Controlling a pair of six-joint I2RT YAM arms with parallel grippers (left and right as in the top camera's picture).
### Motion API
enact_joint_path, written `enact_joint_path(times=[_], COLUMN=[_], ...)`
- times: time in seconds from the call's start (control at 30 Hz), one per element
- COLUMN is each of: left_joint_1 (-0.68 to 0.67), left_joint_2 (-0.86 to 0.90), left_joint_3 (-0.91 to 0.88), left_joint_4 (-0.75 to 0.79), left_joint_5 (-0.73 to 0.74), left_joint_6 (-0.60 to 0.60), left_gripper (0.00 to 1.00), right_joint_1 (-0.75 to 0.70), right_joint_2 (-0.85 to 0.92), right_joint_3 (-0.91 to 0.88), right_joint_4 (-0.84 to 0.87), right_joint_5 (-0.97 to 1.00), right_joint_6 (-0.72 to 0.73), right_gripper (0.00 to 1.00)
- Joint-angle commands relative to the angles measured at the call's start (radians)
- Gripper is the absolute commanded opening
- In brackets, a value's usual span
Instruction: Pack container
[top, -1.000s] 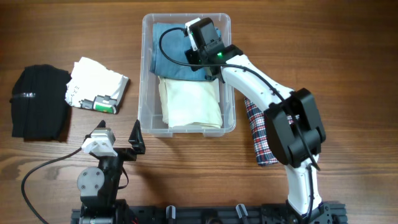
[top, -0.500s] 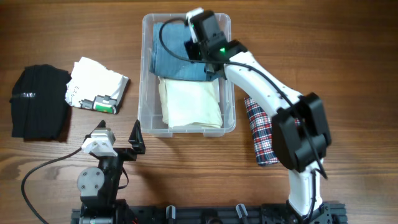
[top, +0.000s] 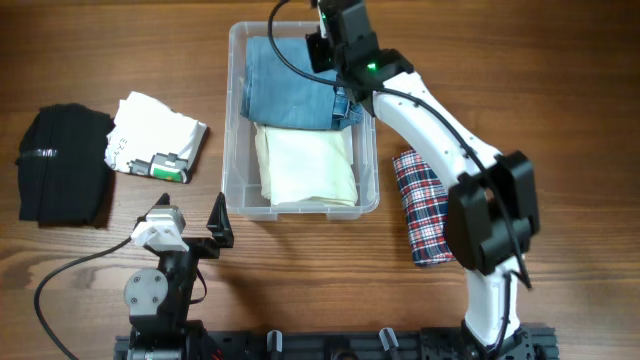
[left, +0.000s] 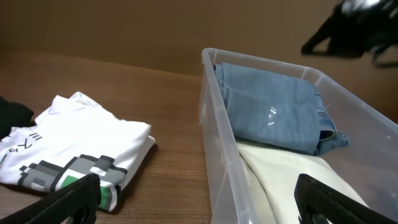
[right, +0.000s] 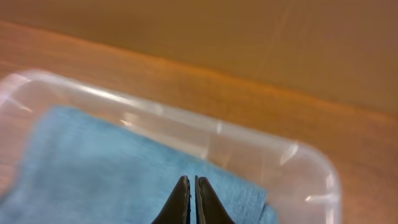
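Container (top: 232, 120) holds blue cloth (top: 285, 90) and cream cloth (top: 305, 165) — right end effector (right: 191, 180) over its far end, closed, seemingly empty.

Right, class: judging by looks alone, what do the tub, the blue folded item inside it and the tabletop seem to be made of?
The container: clear, glossy plastic; its walls are see-through and glint. The blue folded garment: matte woven fabric, probably denim, judging by colour and thick hem. The table: wood or wood-look laminate, going by the grain lines.
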Motion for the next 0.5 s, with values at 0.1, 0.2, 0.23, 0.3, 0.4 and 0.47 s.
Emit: enact_joint_path(times=[0.1,0.2,0.23,0.3,0.4,0.47], left_joint_1=[-0.005,-0.005,-0.005,-0.005,-0.005,-0.005], left_joint_2=[-0.007,-0.007,-0.007,-0.007,-0.007,-0.007], left_joint_3=[-0.005,-0.005,-0.005,-0.005,-0.005,-0.005], left_joint_4=[0.000,0.000,0.000,0.000,0.000,0.000], left_joint_5=[-0.002,-0.002,-0.002,-0.002,-0.002,-0.002], left_joint_6=[0.023,0.023,0.023,0.023,0.023,0.023], left_gripper=[1.00,1.00,1.00,1.00,1.00,1.00], right_joint_1=[-0.030,-0.030,-0.029,-0.028,-0.027,-0.027], right_joint_2=[0.132,0.159,0.161,0.145,0.087,0.030], right_joint_3=[0.001,0.000,0.001,0.001,0.005,0.007], right_joint_4=[-0.031,-0.049,-0.056,-0.059,-0.045,-0.030], right_joint_5=[-0.074,-0.088,-0.087,-0.087,-0.087,-0.088], right_joint_6=[0.077,0.074,0.071,0.037,0.005,0.004], right_gripper=[0.04,0.04,0.04,0.04,0.04,0.05])
